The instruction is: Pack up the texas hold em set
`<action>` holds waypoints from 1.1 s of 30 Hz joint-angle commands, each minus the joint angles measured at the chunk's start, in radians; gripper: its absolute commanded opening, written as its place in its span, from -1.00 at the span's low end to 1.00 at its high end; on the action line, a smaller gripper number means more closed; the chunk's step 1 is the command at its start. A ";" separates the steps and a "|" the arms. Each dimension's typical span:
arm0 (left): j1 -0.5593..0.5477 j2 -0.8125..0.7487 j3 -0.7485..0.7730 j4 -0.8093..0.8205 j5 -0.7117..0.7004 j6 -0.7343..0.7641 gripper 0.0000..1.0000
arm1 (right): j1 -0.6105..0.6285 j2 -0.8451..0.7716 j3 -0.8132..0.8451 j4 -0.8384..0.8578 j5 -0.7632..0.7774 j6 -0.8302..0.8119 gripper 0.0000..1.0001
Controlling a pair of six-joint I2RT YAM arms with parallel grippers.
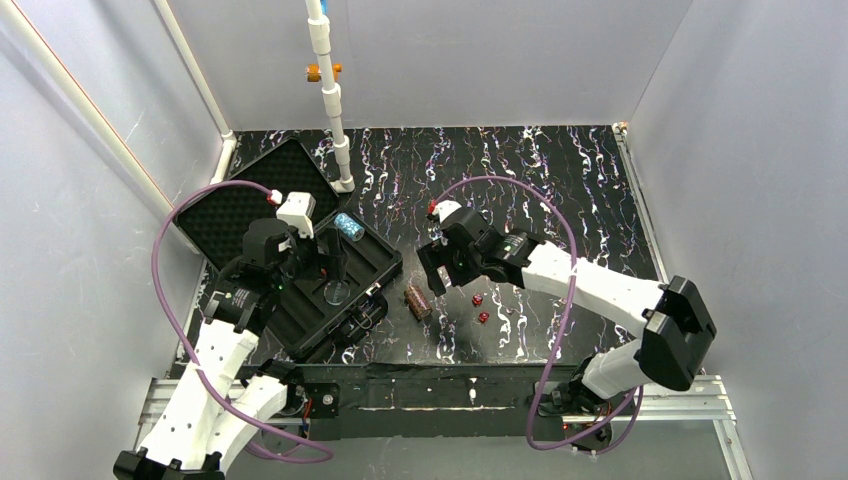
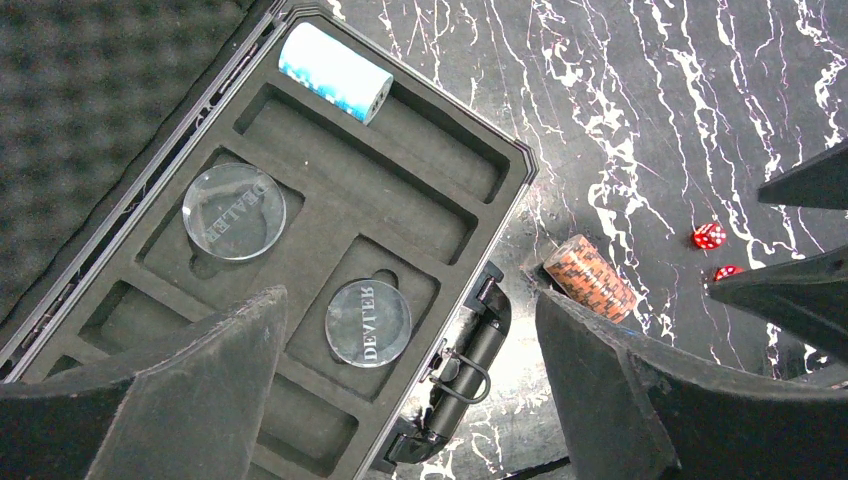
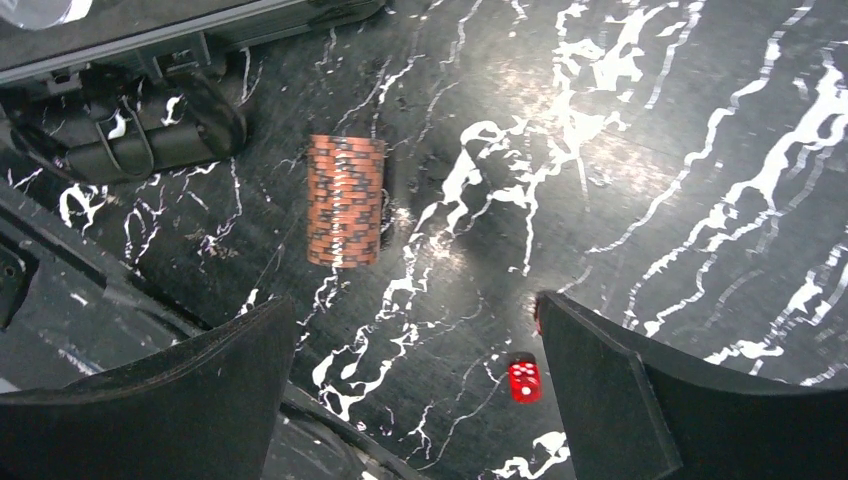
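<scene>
While both pincers stood released and empty, the brown stack (image 1: 416, 301) was the piece the coming move turned on. It lay on its side on the table, just outside the case (image 1: 375, 262), beside the handle (image 3: 150, 130) on the case's front edge. The right pincer (image 1: 437, 268) hung just off the stack, on the side away from the case, and was plainly the nearer one. The left pincer (image 1: 330, 262) hovered over the case itself, above the two clear discs (image 2: 234, 211) seated in their foam pockets.

From the right wrist, the stack lay ahead of the open fingers (image 3: 600, 400) and a little towards the case, not between them. Its long axis ran straight away from the pincer, across the line joining the two fingers. A plain closing would likely have pinched the round sides and let the chips fan out; a quarter turn of the wrist looked wiser, to catch the flat ends.

Two red dice (image 1: 477, 299) lay farther from the case than the stack. The blue stack (image 2: 335, 72) lay in the case's far slot.
</scene>
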 commanded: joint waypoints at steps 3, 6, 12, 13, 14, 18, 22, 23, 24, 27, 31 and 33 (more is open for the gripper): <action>-0.005 -0.002 0.020 -0.003 0.001 0.011 0.86 | 0.001 0.069 -0.015 0.082 -0.146 -0.034 0.95; -0.005 -0.005 0.020 -0.003 -0.004 0.011 0.86 | 0.003 0.099 -0.006 0.088 -0.161 -0.033 0.94; -0.006 -0.007 0.021 -0.006 -0.011 0.011 0.86 | 0.012 0.150 0.007 0.091 -0.172 -0.030 0.91; -0.007 -0.008 0.020 -0.006 -0.012 0.011 0.86 | 0.017 0.158 0.010 0.091 -0.172 -0.030 0.90; -0.006 -0.008 0.021 -0.006 -0.014 0.011 0.86 | 0.020 0.166 0.012 0.091 -0.171 -0.030 0.90; -0.006 -0.008 0.021 -0.008 -0.019 0.011 0.86 | 0.026 0.194 0.020 0.088 -0.162 -0.028 0.89; -0.006 -0.010 0.021 -0.009 -0.020 0.011 0.86 | 0.034 0.223 0.041 0.077 -0.157 -0.031 0.88; -0.006 -0.011 0.021 -0.009 -0.021 0.011 0.86 | 0.037 0.228 0.045 0.076 -0.156 -0.031 0.88; -0.005 -0.012 0.021 -0.009 -0.023 0.011 0.86 | 0.039 0.234 0.048 0.074 -0.154 -0.032 0.87; -0.006 -0.014 0.021 -0.009 -0.024 0.011 0.86 | 0.044 0.248 0.056 0.071 -0.154 -0.036 0.87; -0.005 -0.015 0.021 -0.010 -0.025 0.012 0.86 | 0.049 0.265 0.063 0.071 -0.154 -0.036 0.85; -0.005 -0.015 0.021 -0.011 -0.024 0.012 0.86 | 0.052 0.272 0.066 0.071 -0.154 -0.036 0.85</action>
